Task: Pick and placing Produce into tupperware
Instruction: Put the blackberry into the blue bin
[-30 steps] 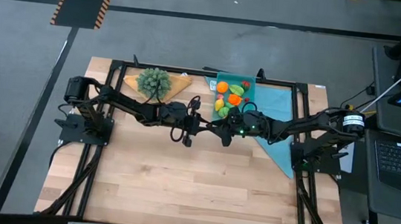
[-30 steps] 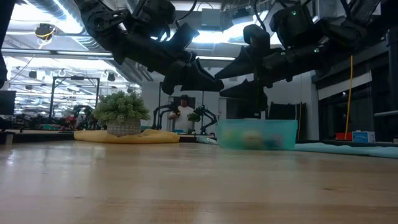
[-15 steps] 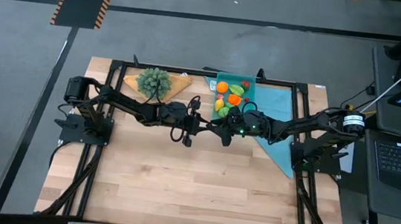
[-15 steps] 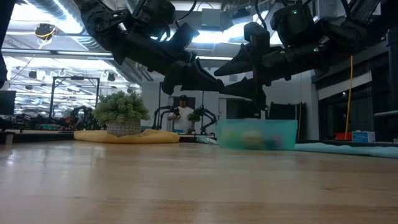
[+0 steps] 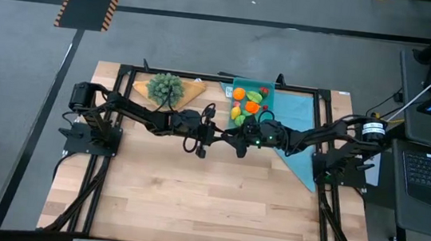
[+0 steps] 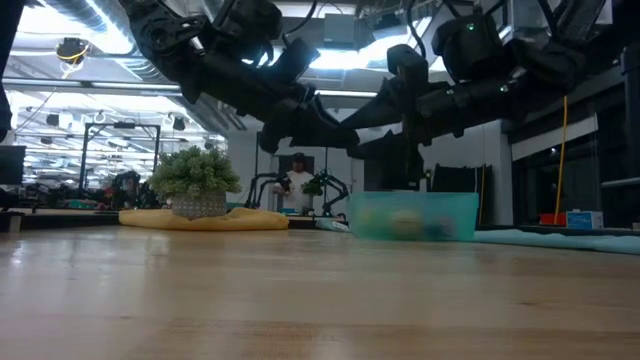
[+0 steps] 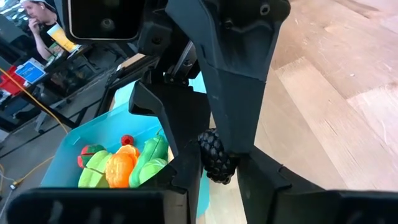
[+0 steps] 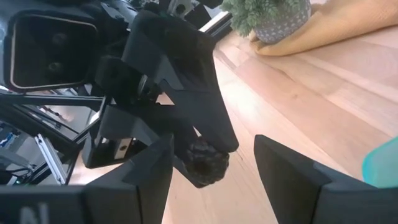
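Mid-air handover above the surface (image 5: 190, 206), beside the tupperware (image 5: 241, 84): dark bumpy produce piece (image 7: 216, 155) pinched in left gripper (image 7: 219, 163) jaws; right gripper (image 8: 208, 163) jaws spread, straddling it. Best closed squarely before release.

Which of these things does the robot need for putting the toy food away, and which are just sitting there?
For the job:
- dark bumpy produce piece, pinched in the left gripper
- right gripper, open around that same piece
- teal tupperware
- produce already inside it

Just lying about:
- bushy green plant
- tan cloth
- light-blue cloth
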Motion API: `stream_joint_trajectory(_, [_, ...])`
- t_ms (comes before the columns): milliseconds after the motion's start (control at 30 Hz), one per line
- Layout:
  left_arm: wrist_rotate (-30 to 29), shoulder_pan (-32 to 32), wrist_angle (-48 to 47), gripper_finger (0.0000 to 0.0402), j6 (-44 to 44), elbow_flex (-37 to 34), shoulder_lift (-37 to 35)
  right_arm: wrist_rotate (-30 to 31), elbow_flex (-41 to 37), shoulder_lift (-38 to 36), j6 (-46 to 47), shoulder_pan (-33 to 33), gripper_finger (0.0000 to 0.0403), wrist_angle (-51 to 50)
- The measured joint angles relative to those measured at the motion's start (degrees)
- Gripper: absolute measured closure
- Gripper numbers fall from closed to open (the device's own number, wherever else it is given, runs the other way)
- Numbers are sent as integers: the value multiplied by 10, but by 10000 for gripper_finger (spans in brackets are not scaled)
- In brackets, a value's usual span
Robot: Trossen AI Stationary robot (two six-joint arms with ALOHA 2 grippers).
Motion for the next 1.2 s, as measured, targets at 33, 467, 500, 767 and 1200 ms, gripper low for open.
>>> stream_joint_trajectory(33, [0, 0, -1, 324, 0, 0, 0, 0, 0, 1, 0, 0, 179, 0])
stream_joint_trajectory(467, [0, 0, -3, 327, 0, -1, 0, -9, 0, 0, 2, 0, 217, 8])
stream_joint_trajectory(500, [0, 0, -3, 328, 0, -1, 0, -14, 0, 0, 2, 0, 225, 9])
stream_joint_trajectory(767, [-2, 0, -4, 321, 2, -1, 0, -21, 0, 0, 7, 0, 280, 6])
stream_joint_trajectory(1200, [0, 0, -4, 316, 1, -1, 0, -34, -1, 0, 6, -1, 291, 6])
